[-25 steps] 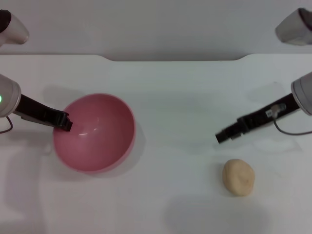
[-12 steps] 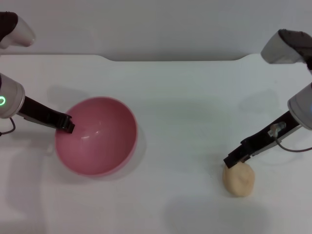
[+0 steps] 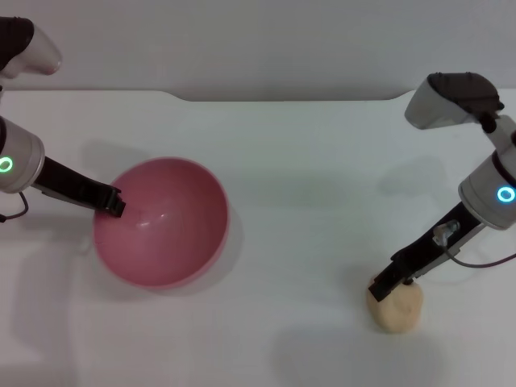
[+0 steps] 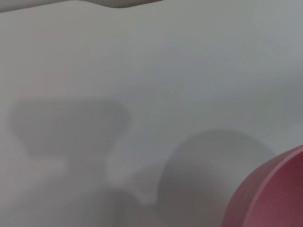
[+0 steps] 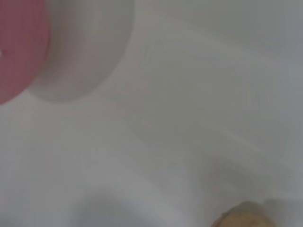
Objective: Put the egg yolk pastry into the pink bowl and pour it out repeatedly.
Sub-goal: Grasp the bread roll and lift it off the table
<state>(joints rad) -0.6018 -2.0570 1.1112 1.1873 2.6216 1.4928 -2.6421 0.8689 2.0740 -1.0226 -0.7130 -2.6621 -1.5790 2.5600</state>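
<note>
Counter (image 3: pixel 306 185): flat, matte white, with a notched far edge; it carries both task items well apart, so each arm works on its own side.

Bowl (image 3: pixel 161 222): at 9 o'clock on the counter, a round, deep, glossy pink shell with a smooth plain inside and nothing in it. It appears tipped, its opening turned toward the left arm. The left tool (image 3: pixel 113 203) sits at the rim on the 9 o'clock side, apparently pinching the wall to steady the bowl for loading; its fingers are shut.

Pastry (image 3: pixel 396 305): at 5 o'clock on the counter, a small, pale yellow-beige ball, matte and slightly lumpy, probably soft enough to dent under a hard squeeze. The right tool (image 3: pixel 382 287) touches its upper 10 o'clock side, placed for pickup; the fingers are partly open. The pastry rests on the counter, not yet lifted.
</note>
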